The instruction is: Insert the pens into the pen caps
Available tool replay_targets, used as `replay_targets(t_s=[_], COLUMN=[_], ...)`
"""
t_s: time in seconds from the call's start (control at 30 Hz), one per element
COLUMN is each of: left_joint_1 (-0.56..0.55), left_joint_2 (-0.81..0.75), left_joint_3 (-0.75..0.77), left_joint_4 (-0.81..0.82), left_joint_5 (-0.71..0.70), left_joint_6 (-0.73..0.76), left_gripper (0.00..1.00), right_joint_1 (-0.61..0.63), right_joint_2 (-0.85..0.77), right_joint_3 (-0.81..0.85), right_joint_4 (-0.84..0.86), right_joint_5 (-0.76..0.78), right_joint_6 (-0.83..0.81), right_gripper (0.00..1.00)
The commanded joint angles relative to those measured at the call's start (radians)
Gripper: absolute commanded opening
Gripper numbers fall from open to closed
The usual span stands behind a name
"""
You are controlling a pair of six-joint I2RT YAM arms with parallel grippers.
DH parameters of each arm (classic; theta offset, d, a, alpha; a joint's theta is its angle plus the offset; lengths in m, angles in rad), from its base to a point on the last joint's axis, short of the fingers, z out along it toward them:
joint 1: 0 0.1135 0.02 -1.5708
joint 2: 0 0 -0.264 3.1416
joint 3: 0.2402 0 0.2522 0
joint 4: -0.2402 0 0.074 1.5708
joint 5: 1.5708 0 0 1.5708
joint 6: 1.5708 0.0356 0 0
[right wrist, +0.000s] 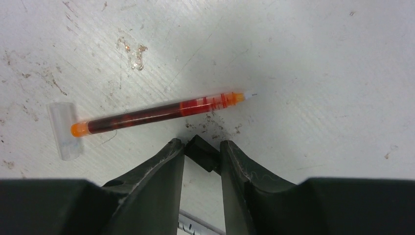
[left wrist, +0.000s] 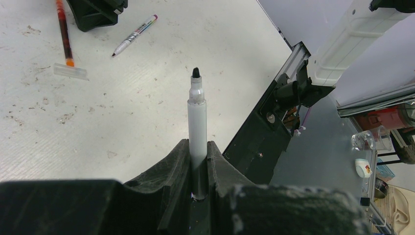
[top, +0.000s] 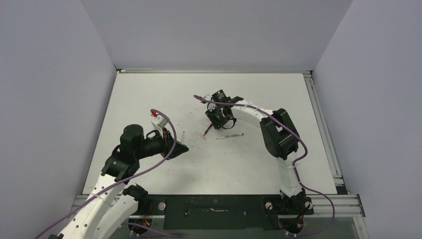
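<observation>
My left gripper (left wrist: pixel 197 144) is shut on a pale grey-white pen (left wrist: pixel 197 117). That pen stands up out of the jaws with its black tip bare, above the table's left half (top: pixel 182 135). A red pen (right wrist: pixel 156 112) lies flat on the table. A pale clear pen cap (right wrist: pixel 63 129) lies crosswise against its orange end. Just below the red pen, my right gripper (right wrist: pixel 201 144) has its fingertips pressed on both ends of a short black cap-like piece (right wrist: pixel 205 154). From above, this gripper (top: pixel 219 119) points down at mid-table, beside the red pen (top: pixel 205 132).
A white pen with printed markings (top: pixel 230 136) lies right of the red pen and shows in the left wrist view as well (left wrist: pixel 134 35). The table top (right wrist: pixel 318 73) is scuffed and stained. Grey walls stand on three sides, and a metal rail (top: pixel 323 124) runs along the right edge.
</observation>
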Motion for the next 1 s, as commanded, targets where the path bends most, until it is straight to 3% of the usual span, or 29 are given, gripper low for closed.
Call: replay_targets(t_s=[0.0, 0.53, 0.8, 0.97], left_joint_1=[-0.006, -0.008, -0.012, -0.018], left_joint_2=[-0.003, -0.011, -0.011, -0.015], left_joint_3=[0.004, 0.004, 0.003, 0.004], left_joint_4=[0.018, 0.016, 0.013, 0.01], left_joint_5=[0.008, -0.002, -0.007, -0.015], left_joint_6=[0.011, 0.008, 0.008, 0.008], left_gripper=[0.0, 0.0, 0.0, 0.0], right_joint_1=[0.028, 0.042, 0.037, 0.038], right_joint_2=[-0.028, -0.057, -0.032, -0.038], right_joint_3=[-0.045, -0.051, -0.021, -0.028], right_joint_4=[-0.023, -0.014, -0.009, 0.01], right_joint_5=[0.038, 0.15, 0.255, 0.288], right_joint_6=[0.012, 0.165, 0.373, 0.437], right_gripper=[0.27, 0.06, 0.06, 0.22])
